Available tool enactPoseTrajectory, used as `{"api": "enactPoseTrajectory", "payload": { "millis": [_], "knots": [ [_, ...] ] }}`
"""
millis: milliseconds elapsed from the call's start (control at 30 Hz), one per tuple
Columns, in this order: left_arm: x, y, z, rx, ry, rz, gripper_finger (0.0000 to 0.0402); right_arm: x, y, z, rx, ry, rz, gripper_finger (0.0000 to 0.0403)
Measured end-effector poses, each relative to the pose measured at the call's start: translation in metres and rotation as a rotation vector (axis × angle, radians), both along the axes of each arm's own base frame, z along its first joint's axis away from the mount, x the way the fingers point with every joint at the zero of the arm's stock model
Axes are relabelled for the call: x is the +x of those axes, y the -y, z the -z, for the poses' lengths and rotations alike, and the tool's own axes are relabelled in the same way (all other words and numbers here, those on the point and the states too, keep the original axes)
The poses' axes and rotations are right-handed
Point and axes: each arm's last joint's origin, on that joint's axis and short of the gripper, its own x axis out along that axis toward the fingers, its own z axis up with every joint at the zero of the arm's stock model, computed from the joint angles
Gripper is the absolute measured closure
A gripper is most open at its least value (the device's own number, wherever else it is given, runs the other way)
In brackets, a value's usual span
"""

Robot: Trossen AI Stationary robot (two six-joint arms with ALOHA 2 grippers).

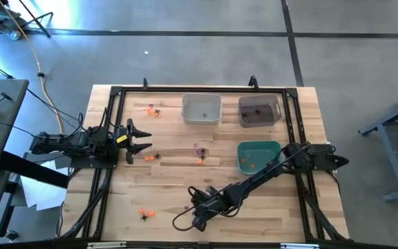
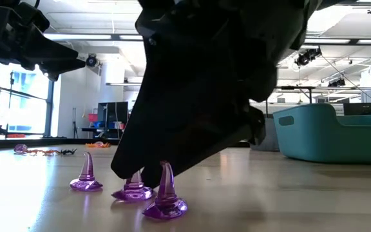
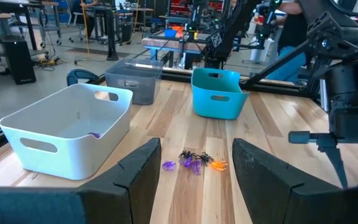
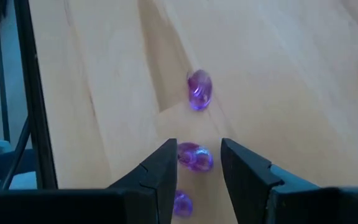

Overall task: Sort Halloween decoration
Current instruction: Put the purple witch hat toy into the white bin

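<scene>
The left pincer (image 1: 142, 138) hangs over the left side of the worktop (image 1: 164, 200), its fingers part open and holding nothing; just right of its tips lie an orange trinket and a black spider (image 1: 152, 157), not touching the fingers; farther back, near the far left corner, sits another small orange and black cluster (image 1: 152, 109); near the front edge on the left lies a third pair of orange and black trinkets (image 1: 145, 214).

In the middle of the worktop a mixed group of purple, black and orange trinkets (image 3: 194, 161) rests well ahead of the left pincer; beyond it at the far edge stands a white bin (image 1: 201, 108) with one purple piece (image 3: 94, 134) inside.

The right arm reaches forward and left across the worktop, bringing the right pincer (image 4: 196, 165) down near the front centre; its fingers are parted, with a purple witch-hat trinket (image 4: 195, 157) sitting between the two tips on the wood; whether they actually press it cannot be told; a second purple hat (image 4: 199, 89) lies just ahead of the tips, and a third (image 4: 181, 203) lies just behind them.

To the right stand a dark bin (image 1: 260, 111) at the far edge and a teal bin (image 1: 258, 156) nearer, with orange pieces (image 1: 249, 164) in the teal one.
</scene>
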Motion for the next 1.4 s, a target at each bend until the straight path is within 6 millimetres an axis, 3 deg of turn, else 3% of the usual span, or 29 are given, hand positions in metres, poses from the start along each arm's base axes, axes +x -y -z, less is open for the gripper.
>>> {"api": "enactPoseTrajectory", "payload": {
  "millis": [300,733,1133,1400],
  "knots": [
    [0.0,0.0,0.0,0.0,0.0,0.0,0.0216,0.002,0.003,0.002,-0.004,-0.005,0.006,0.0289],
    [0.0,0.0,0.0,0.0,0.0,0.0,0.0216,0.004,0.005,0.004,-0.002,-0.001,0.012,0.0397],
    [0.0,0.0,0.0,0.0,0.0,0.0,0.0216,0.005,0.005,0.003,0.017,0.003,0.006,0.0396],
    [0.0,0.0,0.0,0.0,0.0,0.0,0.0216,-0.002,0.014,-0.018,-0.016,-0.026,-0.002,0.0396]
  ]
}}
